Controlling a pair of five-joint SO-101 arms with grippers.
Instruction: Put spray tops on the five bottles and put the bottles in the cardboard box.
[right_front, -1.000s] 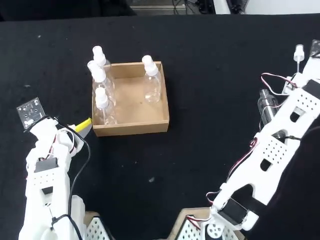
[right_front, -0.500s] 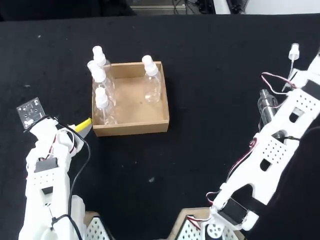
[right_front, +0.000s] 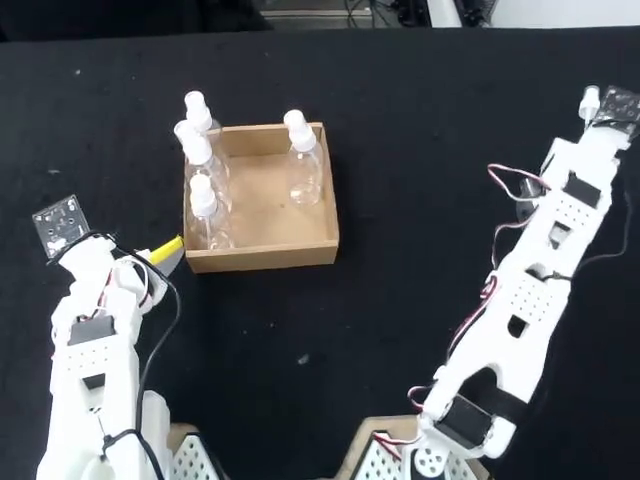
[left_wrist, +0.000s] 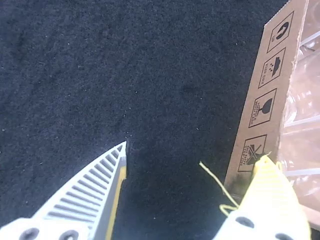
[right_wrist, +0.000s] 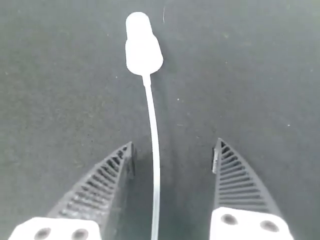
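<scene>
With four capped bottles (right_front: 203, 195) standing in or right at the cardboard box (right_front: 260, 258), I read the loose spray top (right_wrist: 143, 45), lying far right on the table (right_front: 420, 120), as the target. Left gripper (left_wrist: 194, 151) is parked at the box's near corner, wide open and holding nothing. Right gripper (right_wrist: 175, 144) is spread astride the top's tube, not gripping it. Compared with a second ago, the right arm has swung to the left.

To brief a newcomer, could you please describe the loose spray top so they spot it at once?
From the cardboard box, look across the table to its far right, where the right claw is open. The loose spray top lies beyond it, its thin tube running between the fingers; unlike the tops at the box, it sits on no bottle.
</scene>
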